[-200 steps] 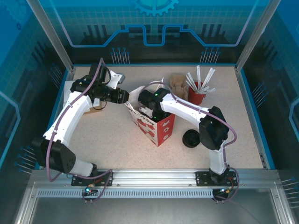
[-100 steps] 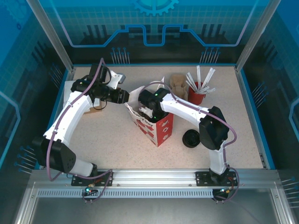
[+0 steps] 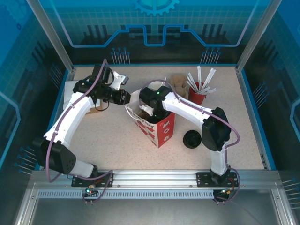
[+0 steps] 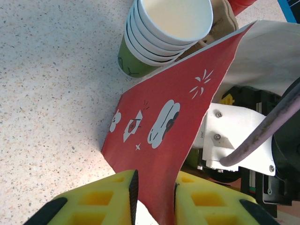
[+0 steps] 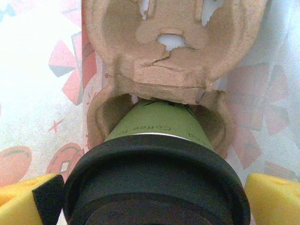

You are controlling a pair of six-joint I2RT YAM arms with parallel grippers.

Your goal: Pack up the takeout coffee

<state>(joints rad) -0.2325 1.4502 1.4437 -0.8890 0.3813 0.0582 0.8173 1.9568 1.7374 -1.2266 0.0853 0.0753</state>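
One round black-lidded cup, moulded pulp tray

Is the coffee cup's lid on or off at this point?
On. The right wrist view shows the black lid capping the green cup, which sits in a pocket of the cardboard carrier.

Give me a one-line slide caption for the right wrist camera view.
Lidded green coffee cup seated in a cardboard carrier inside the paper bag, open right gripper flanking it.
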